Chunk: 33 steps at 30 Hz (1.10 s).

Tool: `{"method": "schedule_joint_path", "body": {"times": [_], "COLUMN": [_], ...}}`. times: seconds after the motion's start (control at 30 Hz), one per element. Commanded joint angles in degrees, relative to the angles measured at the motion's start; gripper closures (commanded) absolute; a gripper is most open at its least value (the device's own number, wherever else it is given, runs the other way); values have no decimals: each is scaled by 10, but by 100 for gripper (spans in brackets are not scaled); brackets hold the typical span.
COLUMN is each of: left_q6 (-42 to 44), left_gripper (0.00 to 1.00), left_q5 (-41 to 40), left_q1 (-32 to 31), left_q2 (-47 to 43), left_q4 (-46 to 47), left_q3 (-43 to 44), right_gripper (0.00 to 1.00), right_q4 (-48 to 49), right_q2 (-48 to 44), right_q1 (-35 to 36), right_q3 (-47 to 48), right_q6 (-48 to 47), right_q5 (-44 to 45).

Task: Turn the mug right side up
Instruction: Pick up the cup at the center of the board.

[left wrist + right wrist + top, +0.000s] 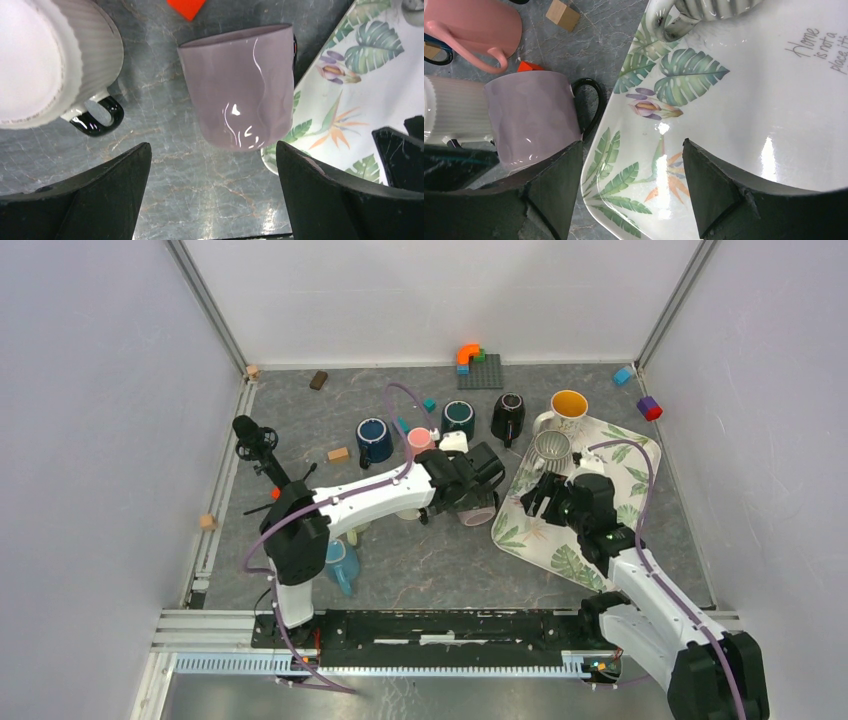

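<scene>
The lilac mug (240, 95) with a black handle (591, 107) lies on its side on the grey table beside the tray's left edge. It looks tipped over, rounded base toward me and rim edge away from me. My left gripper (212, 145) is open, and the mug sits just ahead of its fingertips, touching neither one. From above, the mug (479, 512) shows next to the left gripper (476, 480). My right gripper (631, 142) is open over the tray's left rim, with only tray between its fingers. Its left finger (554, 180) is close to the mug's base. The right gripper (543, 495) faces the mug from the tray side.
The leaf-print tray (520, 530) holds a ribbed metal cup (551, 448). A white ribbed mug (55, 60) lies on its side left of the lilac mug. A pink mug (420, 440), blue (374, 438), teal (458, 417), black (508, 415) and yellow-lined (569, 403) mugs stand behind. An orange piece (186, 7) lies nearby.
</scene>
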Motion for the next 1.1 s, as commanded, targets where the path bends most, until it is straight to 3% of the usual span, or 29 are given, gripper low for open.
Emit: {"method": "schedule_joint_path", "body": {"times": [0.0,0.5,0.73,0.87,1.07], "left_q6": [30,12,28,52,99], "left_gripper": [0,0,2,18,53], "left_q5": [-24,17,36,61,92], "left_q1": [11,19,33,43,53], "left_q2": [20,116,124,108,78], "left_q4": [1,17,71,125,186], "left_q3": [46,95,67,23,-36], "right_gripper": [22,21,21,21,21], "right_q4": [-1,10,20,34,51], "right_q2": [-18,-15,-14,-6,14], "right_q1": [-4,-8,-8,-8,-9], "right_q3": [-5,-11,-18,-15,-8], "right_q6": [-16,-13,-16,-19,-32], "right_q5": [-4,-18,-27,-46,-83]}}
